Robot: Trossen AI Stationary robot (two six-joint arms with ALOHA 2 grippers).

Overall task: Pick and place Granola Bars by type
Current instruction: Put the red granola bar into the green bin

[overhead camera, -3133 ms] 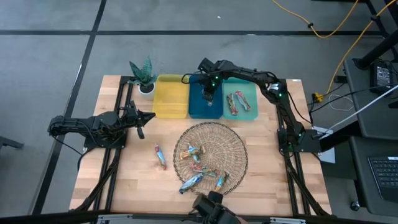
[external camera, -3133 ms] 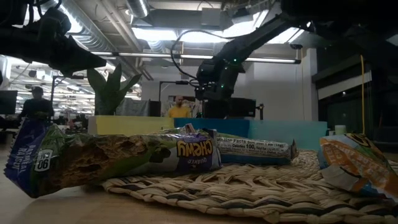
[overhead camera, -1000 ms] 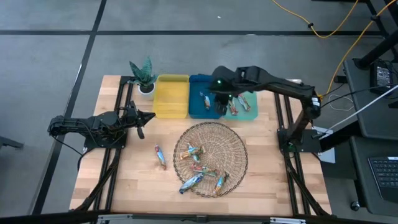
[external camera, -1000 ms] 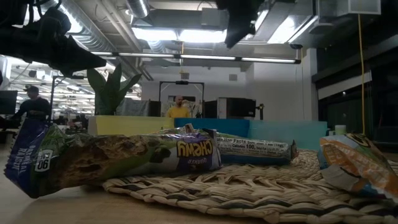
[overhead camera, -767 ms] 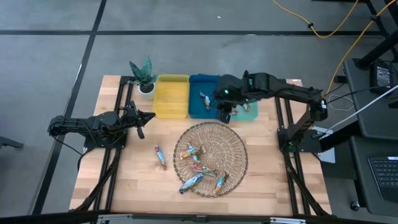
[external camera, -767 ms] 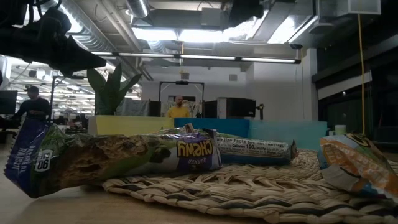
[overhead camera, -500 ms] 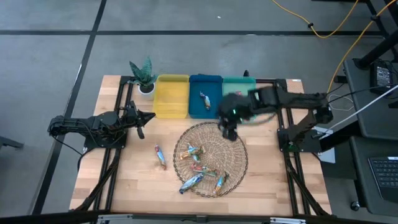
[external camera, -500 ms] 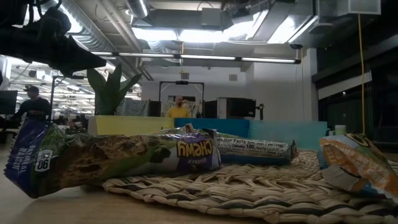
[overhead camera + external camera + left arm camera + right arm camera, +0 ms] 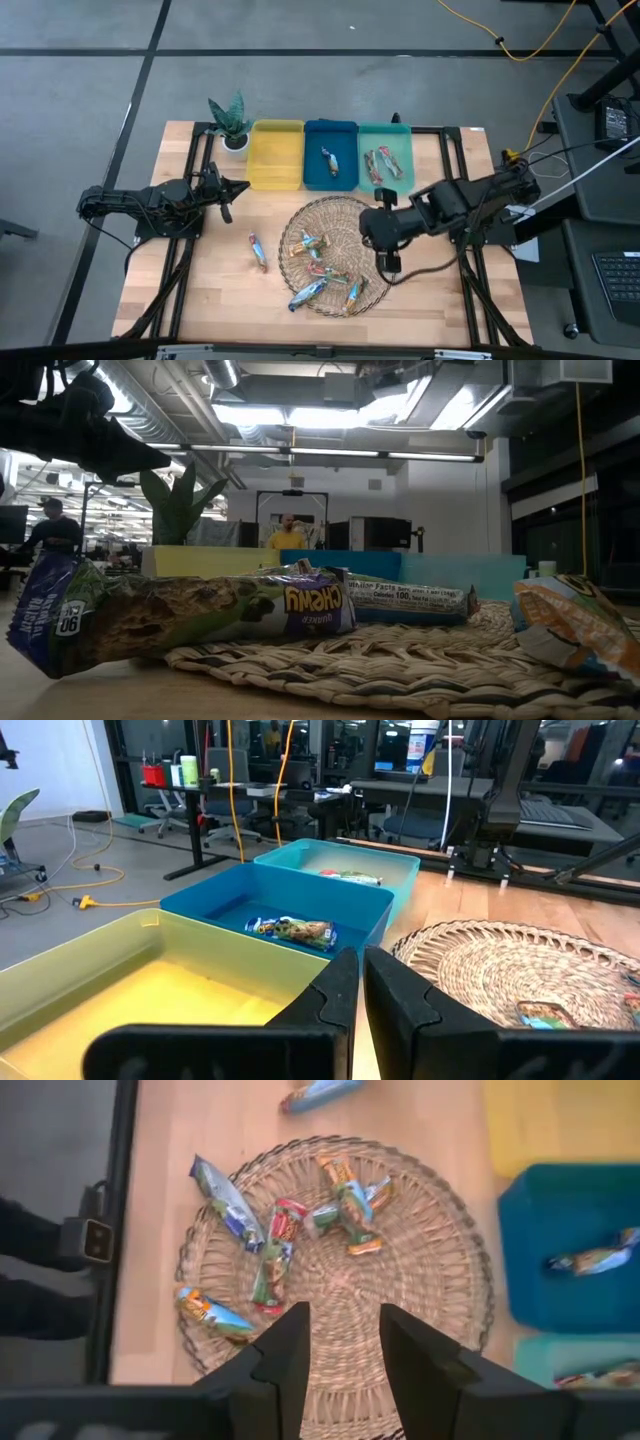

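With the round woven basket [image 9: 338, 255] taken as the landmark, the left gripper [image 9: 226, 196] is seen parked well to its left over the bare desk [image 9: 225, 290], its fingers [image 9: 330, 1002] clenched together on nothing; this arm appears only to be waiting. Between that arm and the basket, one stray granola bar [image 9: 258, 251] lies alone on the wood just outside the rim. Behind the basket three bins stand in a row: the yellow bin [image 9: 276, 155] looks unfilled, the blue bin [image 9: 330, 154] holds a single blue-silver bar [image 9: 331, 160], and the teal bin [image 9: 384, 153] holds what look like two reddish bars [image 9: 380, 163]. Inside the basket roughly half a dozen bars [image 9: 321, 268] are left unsorted. At the basket's right rim the right gripper [image 9: 388, 262] is held above the weave, its fingers [image 9: 285, 1357] parted and nothing gripped between them. The step in hand is judged to be the approach for the next pick. The next move would call for one wrapper to be chosen, the fingers to be lowered astride it and shut, and the bar carried to the bin matching its type.
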